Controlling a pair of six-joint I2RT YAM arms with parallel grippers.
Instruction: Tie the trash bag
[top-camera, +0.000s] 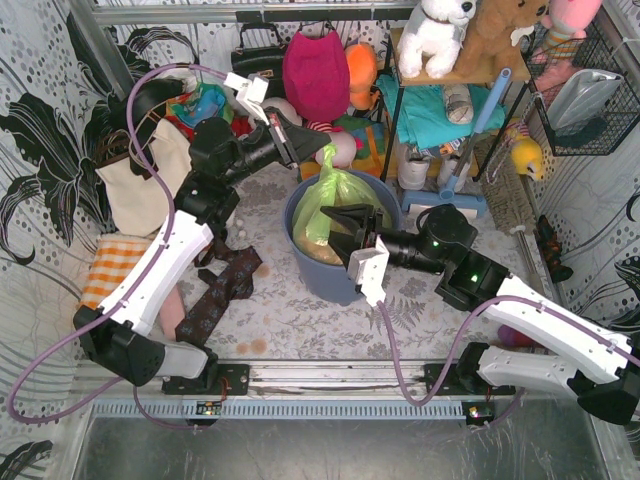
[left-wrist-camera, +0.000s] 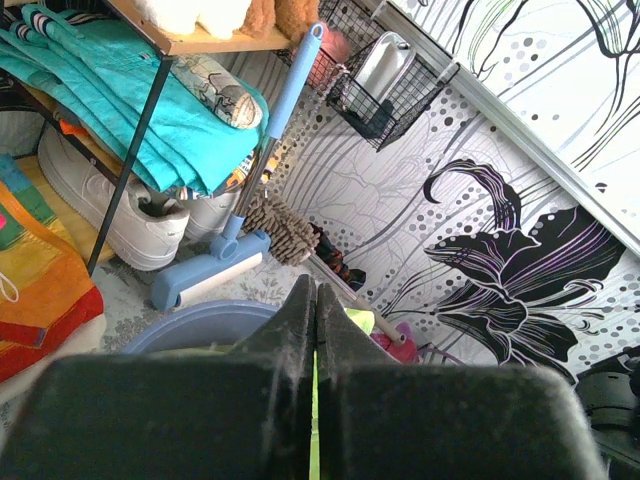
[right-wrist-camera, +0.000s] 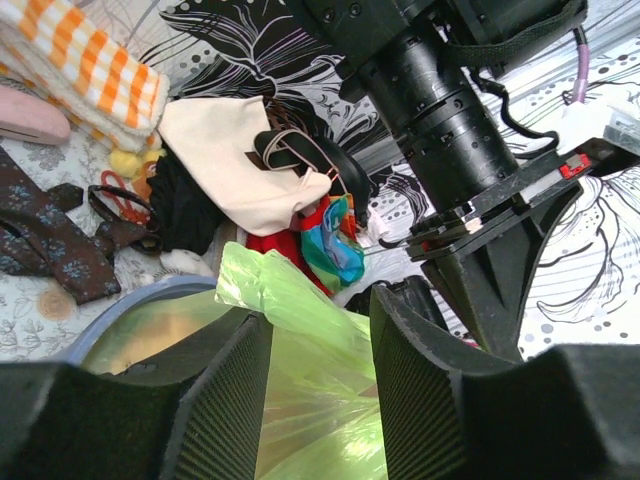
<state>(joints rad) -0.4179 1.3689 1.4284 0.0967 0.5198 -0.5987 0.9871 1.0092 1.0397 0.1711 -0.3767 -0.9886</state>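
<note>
The trash bag (top-camera: 338, 195), thin light-green plastic with brownish paper showing through, sits in a round blue-grey bin (top-camera: 322, 278) at mid table. Its top is drawn up to a point toward the left. My left gripper (top-camera: 316, 152) is shut on that top; in the left wrist view the fingers (left-wrist-camera: 290, 330) press together with a green sliver of the trash bag (left-wrist-camera: 316, 400) between them. My right gripper (top-camera: 343, 232) hovers over the bin's middle. Its jaws stand apart in the right wrist view, with the trash bag (right-wrist-camera: 310, 400) filling the gap of the gripper (right-wrist-camera: 320, 345).
A dark patterned tie (top-camera: 225, 285) lies left of the bin. A cream bag (top-camera: 140, 185) and an orange checked cloth (top-camera: 110, 268) sit at far left. Behind the bin are a shelf with teal cloth (top-camera: 430, 110), a blue mop (top-camera: 462, 185) and soft toys.
</note>
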